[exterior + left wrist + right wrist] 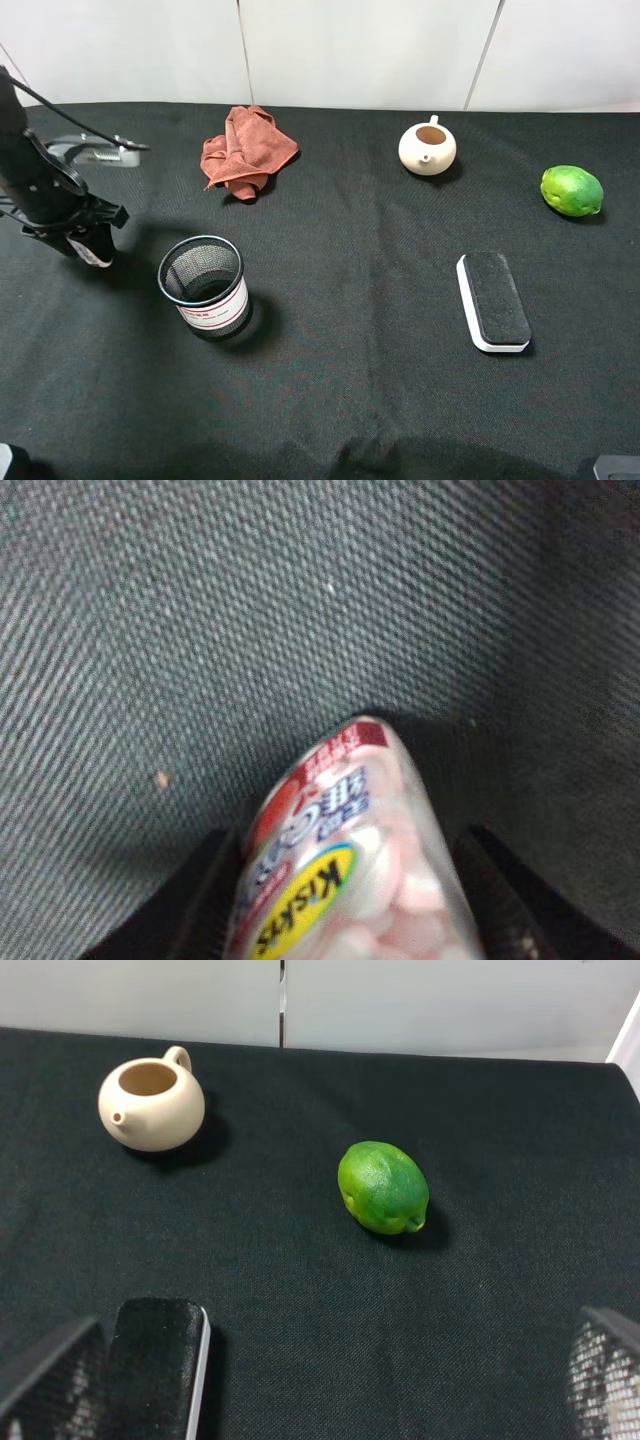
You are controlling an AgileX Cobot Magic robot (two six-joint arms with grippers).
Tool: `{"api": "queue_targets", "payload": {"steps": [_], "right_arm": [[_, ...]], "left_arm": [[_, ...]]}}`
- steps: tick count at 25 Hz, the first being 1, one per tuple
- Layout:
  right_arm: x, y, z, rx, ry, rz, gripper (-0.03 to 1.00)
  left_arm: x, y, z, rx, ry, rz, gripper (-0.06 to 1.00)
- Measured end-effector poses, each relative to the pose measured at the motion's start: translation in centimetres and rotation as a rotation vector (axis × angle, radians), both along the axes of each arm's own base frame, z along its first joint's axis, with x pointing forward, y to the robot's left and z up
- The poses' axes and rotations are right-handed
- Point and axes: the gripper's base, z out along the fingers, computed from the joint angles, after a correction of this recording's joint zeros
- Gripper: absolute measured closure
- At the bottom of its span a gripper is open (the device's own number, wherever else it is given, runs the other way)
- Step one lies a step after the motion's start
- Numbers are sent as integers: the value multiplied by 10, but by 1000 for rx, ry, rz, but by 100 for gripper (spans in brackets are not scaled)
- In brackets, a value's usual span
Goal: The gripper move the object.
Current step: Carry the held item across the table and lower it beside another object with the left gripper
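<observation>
1. The left gripper [88, 243] is at the far left of the counter [350, 400]. Its dark fingers [185, 905] are clamped on the bottle [350, 860], one on each side.
2. The bottle is small and clear, filled with pale pink and white pieces. Its label shows red, blue and a yellow band with dark lettering. It is held tilted, with its free end pointing down at the black cloth.
3. In the high view the bottle [97, 256] is only a pale patch under the fingers. It is to the left of the mesh cup [203, 285] and apart from it. I cannot tell whether its end touches the counter or hangs just above it.
4. The mesh cup stands upright, made of black wire with a white label band around its lower part.
5. A crumpled red cloth [245, 150] lies behind the cup, near the back edge.
6. The right gripper [320, 1390] hovers over the right side of the counter. Its fingers [40, 1375] are spread wide with nothing between them.
7. A cream teapot [428, 148] with no lid stands upright at the back, right of the middle.
8. A green lime [571, 190] lies well to the right of the teapot, near the counter's right edge.
9. A board eraser [493, 300], black felt on a white base, lies flat nearer the front, between the teapot and the lime.
</observation>
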Motion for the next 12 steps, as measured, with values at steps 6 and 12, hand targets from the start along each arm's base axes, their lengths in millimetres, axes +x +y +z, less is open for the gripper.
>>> {"api": "queue_targets", "payload": {"steps": [6, 12], "right_arm": [[0, 0, 0, 0, 0, 0, 27], [0, 0, 0, 0, 0, 0, 27]], "left_arm": [[-9, 0, 42, -8, -84, -4, 43], [-23, -1, 77, -15, -131, -12, 43]]}}
